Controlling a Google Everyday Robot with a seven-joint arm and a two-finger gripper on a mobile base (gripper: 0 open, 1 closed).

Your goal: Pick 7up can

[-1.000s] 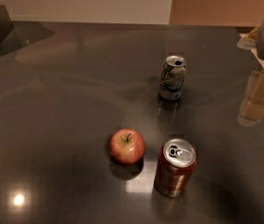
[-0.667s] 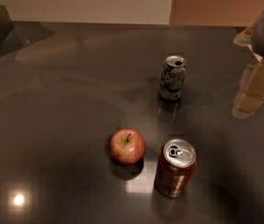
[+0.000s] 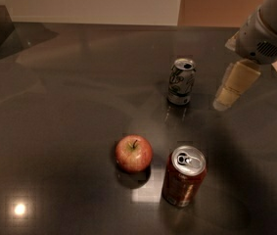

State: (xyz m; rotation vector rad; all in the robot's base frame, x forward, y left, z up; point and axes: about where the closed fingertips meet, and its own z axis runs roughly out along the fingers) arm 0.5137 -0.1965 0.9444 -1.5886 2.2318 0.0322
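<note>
A red apple [image 3: 134, 153] and a red-brown can [image 3: 183, 176] sit up front. Behind them the 7up can [image 3: 181, 82] stands upright on the dark table [image 3: 55, 106], silver-grey with dark markings. Near its right, not touching it, hangs the gripper [image 3: 233, 87]; it is spread wide open, and its arm is cut off.

So the arm [image 3: 270, 23] comes in from the far right corner. It's a chunky pale grey housing with a little slotted vent on it, angled down and to the left. Hanging off its lower end is the tool [image 3: 224, 98], tan-coloured, pointing down and slightly left, on the right of the scene toward the far side.
</note>
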